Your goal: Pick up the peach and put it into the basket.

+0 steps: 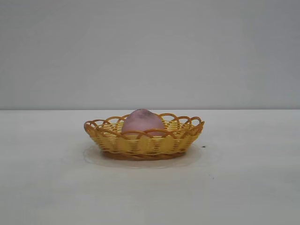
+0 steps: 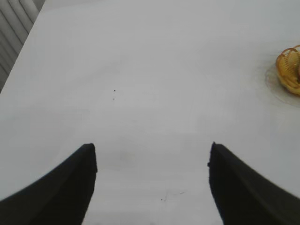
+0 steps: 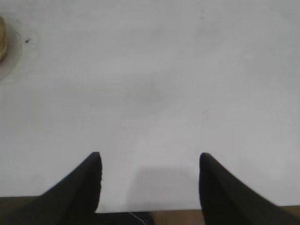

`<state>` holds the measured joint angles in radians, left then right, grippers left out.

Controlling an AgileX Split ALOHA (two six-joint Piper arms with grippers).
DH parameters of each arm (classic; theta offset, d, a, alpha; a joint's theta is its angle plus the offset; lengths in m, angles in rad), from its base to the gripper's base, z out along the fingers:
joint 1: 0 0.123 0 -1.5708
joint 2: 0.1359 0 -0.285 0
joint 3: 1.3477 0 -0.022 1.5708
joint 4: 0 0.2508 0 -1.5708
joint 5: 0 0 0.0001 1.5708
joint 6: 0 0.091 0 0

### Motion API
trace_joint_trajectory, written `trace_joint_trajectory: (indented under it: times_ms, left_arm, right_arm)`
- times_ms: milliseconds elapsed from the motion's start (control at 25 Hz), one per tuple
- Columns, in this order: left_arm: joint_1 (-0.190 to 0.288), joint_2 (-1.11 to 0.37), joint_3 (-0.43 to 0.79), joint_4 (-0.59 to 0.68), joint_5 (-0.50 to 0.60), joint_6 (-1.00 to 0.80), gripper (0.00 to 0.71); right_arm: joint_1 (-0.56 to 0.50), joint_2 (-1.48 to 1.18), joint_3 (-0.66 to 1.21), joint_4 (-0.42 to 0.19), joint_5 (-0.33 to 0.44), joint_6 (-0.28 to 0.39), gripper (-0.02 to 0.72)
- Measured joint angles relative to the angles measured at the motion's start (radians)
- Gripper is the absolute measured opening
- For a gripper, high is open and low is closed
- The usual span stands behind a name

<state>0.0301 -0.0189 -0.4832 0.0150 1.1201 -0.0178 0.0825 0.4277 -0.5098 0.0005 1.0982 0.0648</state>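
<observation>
The peach [image 1: 142, 122] sits inside the basket [image 1: 144, 143], near its middle, its dome showing above the looped rim; the basket rests on the white table [image 1: 243, 178]. Judged from this, the placing step is done and nothing is left to carry. The left gripper [image 2: 152, 161] hangs over bare table well away from the basket, fingers spread apart and empty. The right gripper [image 3: 150, 168] is likewise parted and empty near the table edge. The next move calls only for the right arm to finish its move while the left stays still.
</observation>
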Motion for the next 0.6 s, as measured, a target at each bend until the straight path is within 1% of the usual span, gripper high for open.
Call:
trace_joint_trajectory:
  times_ms: [160,600]
  left_arm:
    - [0.0,0.0,0.0,0.0,0.0,0.0,0.489]
    - [0.0,0.0,0.0,0.0,0.0,0.0,0.489]
  right_arm:
    - [0.0,-0.074,0.022,0.006,0.021,-0.028,0.387]
    - [0.0,-0.35,0.022,0.008,0.03,-0.031,0.387]
